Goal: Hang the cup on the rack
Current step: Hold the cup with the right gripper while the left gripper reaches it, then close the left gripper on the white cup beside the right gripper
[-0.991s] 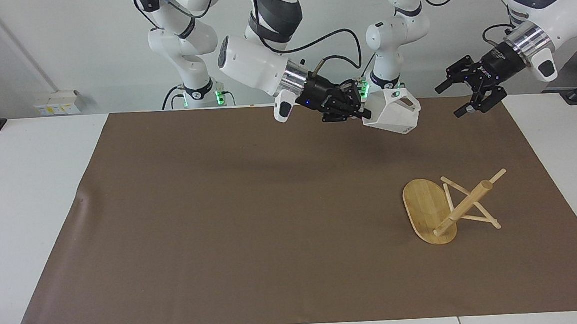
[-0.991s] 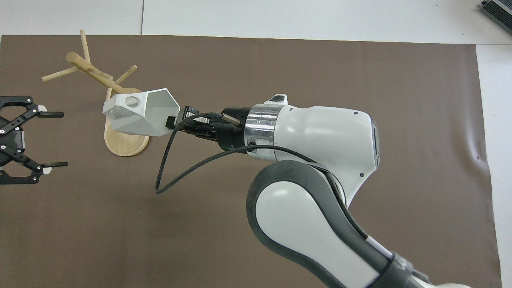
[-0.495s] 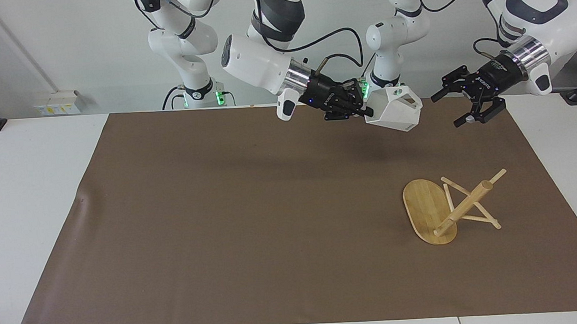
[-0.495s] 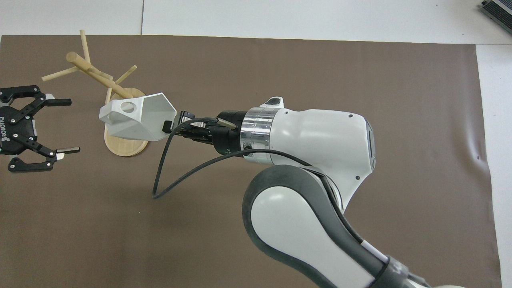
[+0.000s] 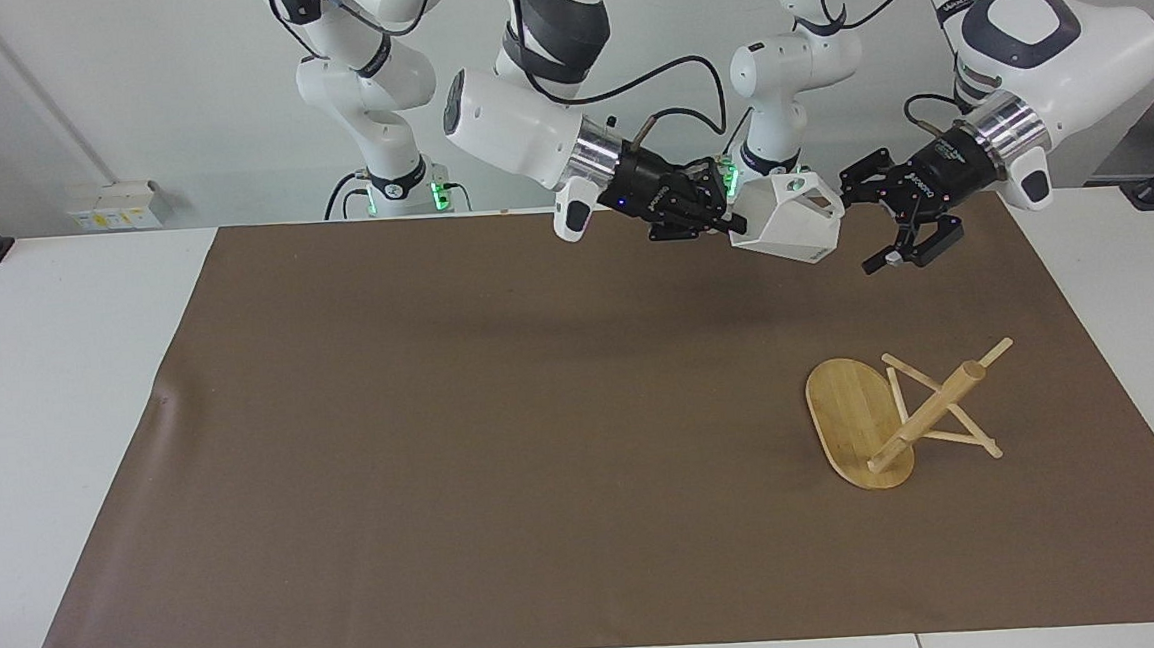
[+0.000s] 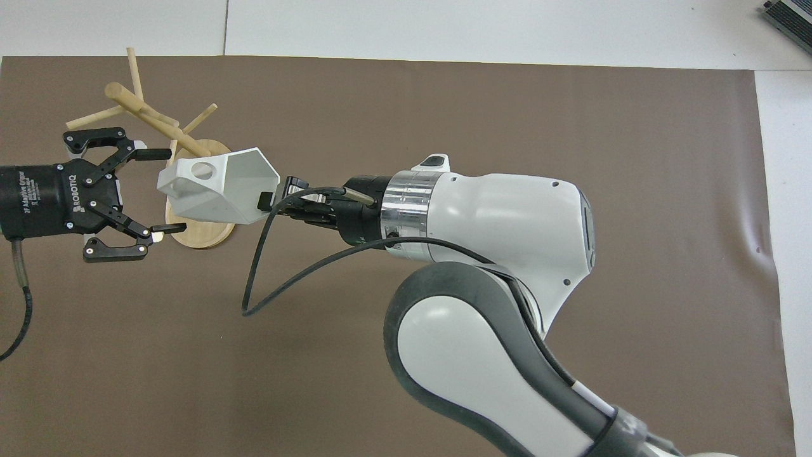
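The white faceted cup (image 5: 786,219) hangs in the air on its side, over the mat's edge nearest the robots. My right gripper (image 5: 731,224) is shut on its rim, and its handle end points toward the left arm. It also shows in the overhead view (image 6: 219,187), with the right gripper (image 6: 269,198) at its rim. My left gripper (image 5: 857,228) is open right beside the handle end; its fingers (image 6: 158,153) straddle that end in the overhead view. I cannot tell whether they touch. The bamboo rack (image 5: 928,413) stands upright on the mat, its oval base (image 5: 848,413) flat.
A brown mat (image 5: 443,422) covers most of the white table. The rack's thin pegs (image 6: 95,117) stick out toward the left arm's end and away from the robots. A cable loop (image 6: 254,279) hangs from the right wrist.
My left gripper has swung in from the left arm's end of the table to the cup's handle end, still open. The right gripper and cup have barely moved.
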You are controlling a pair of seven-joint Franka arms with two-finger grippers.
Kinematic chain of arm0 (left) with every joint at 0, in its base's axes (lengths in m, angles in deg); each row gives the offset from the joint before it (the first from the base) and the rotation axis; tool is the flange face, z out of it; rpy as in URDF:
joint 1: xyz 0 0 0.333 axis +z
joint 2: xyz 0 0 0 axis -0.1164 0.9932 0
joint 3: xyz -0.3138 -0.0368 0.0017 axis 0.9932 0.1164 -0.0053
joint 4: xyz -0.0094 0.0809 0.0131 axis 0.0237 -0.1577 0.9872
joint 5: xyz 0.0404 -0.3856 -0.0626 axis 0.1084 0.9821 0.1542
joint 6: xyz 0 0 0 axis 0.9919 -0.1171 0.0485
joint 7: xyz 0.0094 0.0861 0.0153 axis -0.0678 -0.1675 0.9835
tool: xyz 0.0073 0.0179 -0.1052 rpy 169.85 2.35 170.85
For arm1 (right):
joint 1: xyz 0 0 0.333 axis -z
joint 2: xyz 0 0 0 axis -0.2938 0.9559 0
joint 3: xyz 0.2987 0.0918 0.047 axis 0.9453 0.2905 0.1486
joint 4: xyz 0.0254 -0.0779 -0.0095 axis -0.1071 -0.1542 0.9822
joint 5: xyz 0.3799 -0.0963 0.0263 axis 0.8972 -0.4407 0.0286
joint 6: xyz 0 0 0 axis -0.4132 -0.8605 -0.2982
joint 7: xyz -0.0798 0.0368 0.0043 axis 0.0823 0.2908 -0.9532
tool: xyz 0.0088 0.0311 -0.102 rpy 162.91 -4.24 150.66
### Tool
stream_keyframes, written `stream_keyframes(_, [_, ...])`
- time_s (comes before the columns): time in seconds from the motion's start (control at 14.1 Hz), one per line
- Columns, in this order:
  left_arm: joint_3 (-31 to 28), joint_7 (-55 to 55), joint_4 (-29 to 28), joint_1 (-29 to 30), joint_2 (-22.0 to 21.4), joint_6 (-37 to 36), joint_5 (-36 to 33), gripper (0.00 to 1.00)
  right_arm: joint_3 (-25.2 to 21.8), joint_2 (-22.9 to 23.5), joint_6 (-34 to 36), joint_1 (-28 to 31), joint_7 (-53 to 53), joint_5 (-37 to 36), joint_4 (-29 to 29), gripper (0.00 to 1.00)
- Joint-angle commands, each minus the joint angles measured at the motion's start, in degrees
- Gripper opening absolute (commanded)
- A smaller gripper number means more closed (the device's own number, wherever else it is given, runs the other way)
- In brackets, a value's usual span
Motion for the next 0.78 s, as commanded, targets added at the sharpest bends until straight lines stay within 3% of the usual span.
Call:
stream_keyframes(0.0, [-0.54, 0.99, -1.09, -1.58, -0.63, 1.33, 1.24, 1.00, 0.87, 0.01, -0.72, 0.45, 0.43, -0.80, -0.19, 0.00])
stream_keyframes(0.57, [-0.54, 1.96, -0.74, -4.93, -0.45, 2.29, 1.24, 1.00, 0.87, 0.10, -0.72, 0.45, 0.61, -0.80, -0.19, 0.00])
stream_keyframes(0.64, [-0.54, 2.40, -0.74, -4.93, -0.54, 2.21, 1.24, 0.79, 0.87, 0.01, -0.72, 0.45, 0.61, -0.80, -0.19, 0.00])
stream_keyframes(0.71, [-0.54, 2.40, -0.74, -4.76, -0.54, 2.12, 1.24, 0.47, 0.87, 0.01, -0.72, 0.45, 0.61, -0.80, -0.19, 0.00])
